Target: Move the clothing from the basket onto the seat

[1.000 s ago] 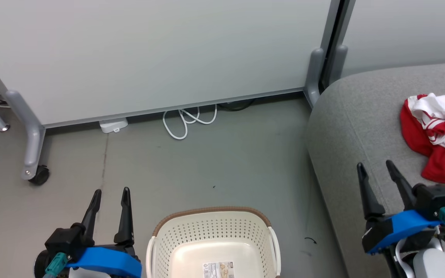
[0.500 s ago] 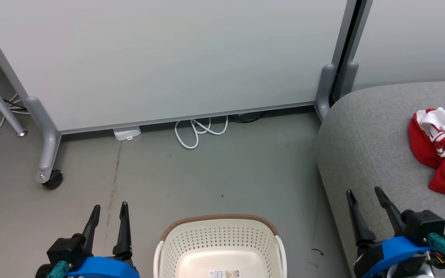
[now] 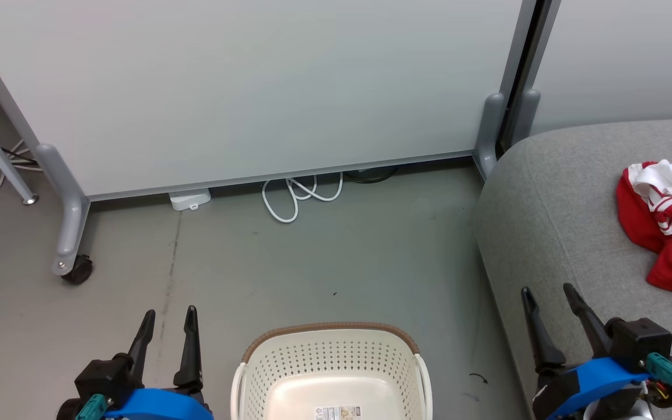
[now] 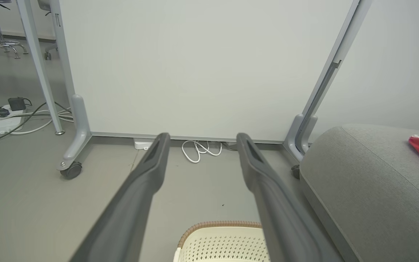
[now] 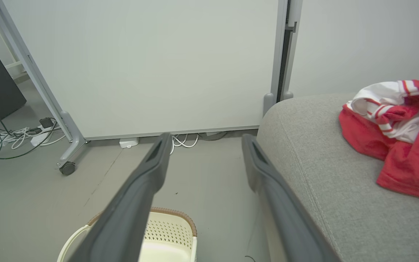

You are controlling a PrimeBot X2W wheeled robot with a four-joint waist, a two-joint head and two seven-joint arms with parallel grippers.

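Your left pincer [image 3: 170,312] sits at the lower left of the head view. Its two dark fingers are apart and hold nothing, over the grey floor [image 3: 324,262] just left of the laundry basket [image 3: 330,328]. Your right pincer [image 3: 546,289] is at the lower right, its fingers likewise spread and free. It shows against the side of the grey sofa cushion [image 3: 546,221] that faces the basket.

Between the two pincers the basket stands on the floor, cream and perforated, with a brown woven-look rim. The part of its bottom that you can see shows cream plastic and a paper label [image 3: 339,413].

The clothing [image 3: 671,259], a crumpled red heap with white striped trim, lies on top of the sofa cushion. It is up and to the right of the right pincer, well apart from its fingertips, and its right side is cut off by the edge of the head view.

Behind the basket a pale partition panel [image 3: 254,87] stands on grey legs, one ending in a black castor [image 3: 76,271]. A coiled white cable [image 3: 298,195] and a small white plug block [image 3: 189,199] lie at its foot.
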